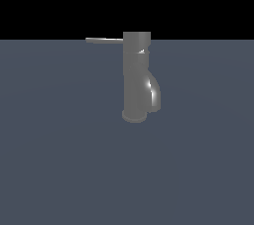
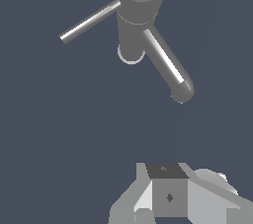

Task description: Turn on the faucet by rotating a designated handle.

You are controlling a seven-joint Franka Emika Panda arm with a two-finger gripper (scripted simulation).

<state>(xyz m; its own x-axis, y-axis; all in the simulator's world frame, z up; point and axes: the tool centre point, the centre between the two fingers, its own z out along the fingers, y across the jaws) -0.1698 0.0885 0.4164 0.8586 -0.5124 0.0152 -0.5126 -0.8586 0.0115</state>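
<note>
Background: a black band is seen across the upper part of the exterior view, above a flat horizon line.
Surface: a plain slate-blue floor [image 1: 59,169] is spread under everything.
Faucet: a dark grey upright cylinder [image 1: 135,78] is set on a round base near the middle of the exterior view, with its top cap reaching just above the horizon line.
Spout: a short curved tube [image 1: 155,92] is seen bulging low on the exterior view's right side of the body, marked by a bright highlight; in the wrist view it is shown as a tube ending in a rounded tip.
Handle: a thin flat lever [image 1: 104,40] is held level, joined to the top cap and pointed toward the exterior view's left; it is shown untouched.
Containers: only the spout's rounded end is shown, and whether anything is inside cannot be told.
Gripper: grey blocky parts [image 2: 170,196] are seen only in the wrist view, well apart from the faucet and handle; the fingertips are cut off by the frame, so open or closed cannot be told.
</note>
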